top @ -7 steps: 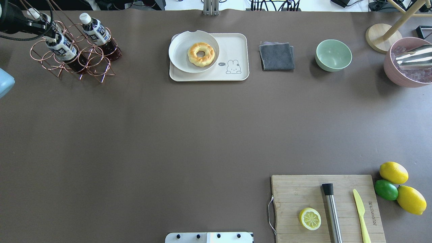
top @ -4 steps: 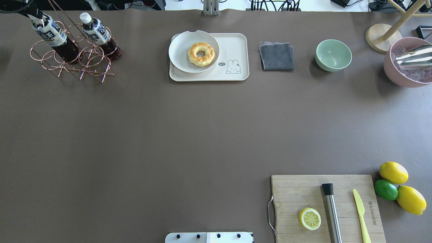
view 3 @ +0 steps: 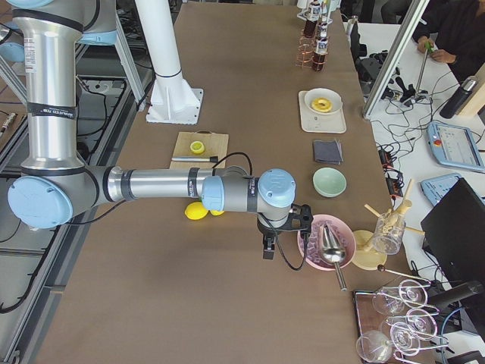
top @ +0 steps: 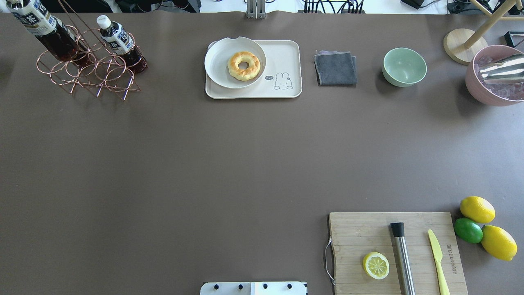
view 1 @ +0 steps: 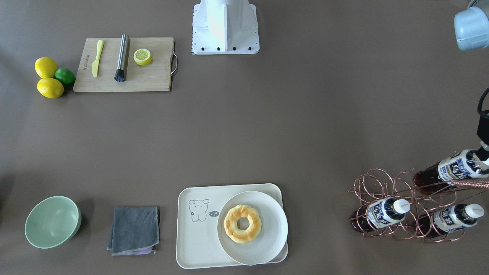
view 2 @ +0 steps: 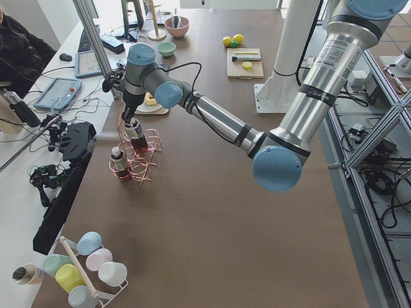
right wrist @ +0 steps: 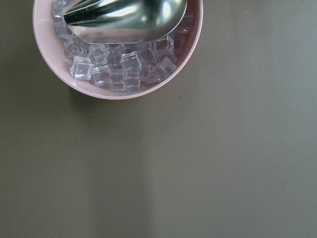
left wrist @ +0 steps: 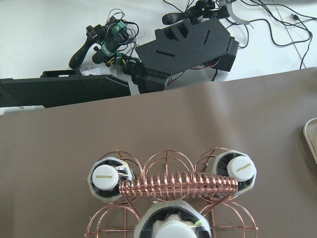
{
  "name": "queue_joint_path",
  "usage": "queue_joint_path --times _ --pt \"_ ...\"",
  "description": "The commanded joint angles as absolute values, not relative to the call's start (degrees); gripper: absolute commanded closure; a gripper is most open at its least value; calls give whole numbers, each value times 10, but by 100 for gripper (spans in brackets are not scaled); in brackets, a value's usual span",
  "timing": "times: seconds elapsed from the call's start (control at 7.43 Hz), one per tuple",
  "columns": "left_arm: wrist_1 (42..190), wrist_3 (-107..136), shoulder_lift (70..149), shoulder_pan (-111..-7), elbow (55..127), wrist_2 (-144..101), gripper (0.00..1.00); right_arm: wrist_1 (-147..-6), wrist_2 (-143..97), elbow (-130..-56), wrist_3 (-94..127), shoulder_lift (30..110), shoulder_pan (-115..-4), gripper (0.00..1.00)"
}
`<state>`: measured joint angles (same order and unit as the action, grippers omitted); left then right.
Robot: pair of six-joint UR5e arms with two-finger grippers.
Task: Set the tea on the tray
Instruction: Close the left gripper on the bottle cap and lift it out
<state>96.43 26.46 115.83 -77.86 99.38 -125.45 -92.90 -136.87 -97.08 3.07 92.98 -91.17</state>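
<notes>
My left gripper is shut on the neck of a tea bottle and holds it tilted above the copper wire rack at the table's far left corner. The held bottle also shows in the front-facing view. Its white cap fills the bottom of the left wrist view. Two more tea bottles stand in the rack. The cream tray with the bear drawing stands at the back centre. My right gripper hangs beside the pink ice bowl; I cannot tell its jaws.
A white plate with a donut covers the tray's left half; the right half is bare. A grey cloth, a green bowl and the ice bowl stand right of the tray. A cutting board and citrus sit front right.
The held bottle has moved up. The left gripper has left the overhead view. Everything else has stayed put.
</notes>
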Motion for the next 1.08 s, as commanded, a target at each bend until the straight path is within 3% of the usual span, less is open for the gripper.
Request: queue_joint_path --times 0.0,0.27,0.54,0.94 --pt "877 232 1165 -804 1059 -1256 100 -929 -1369 -969 31 930 -912 0" --pt "868 243 1104 -800 1152 -1264 100 -929 -1369 -966 31 932 -911 0" --pt "860 337 1101 -754 1199 -1260 100 -929 -1369 -965 31 932 -912 0" --pt "856 435 1128 -684 1212 -1245 100 -929 -1368 -961 30 930 -911 0"
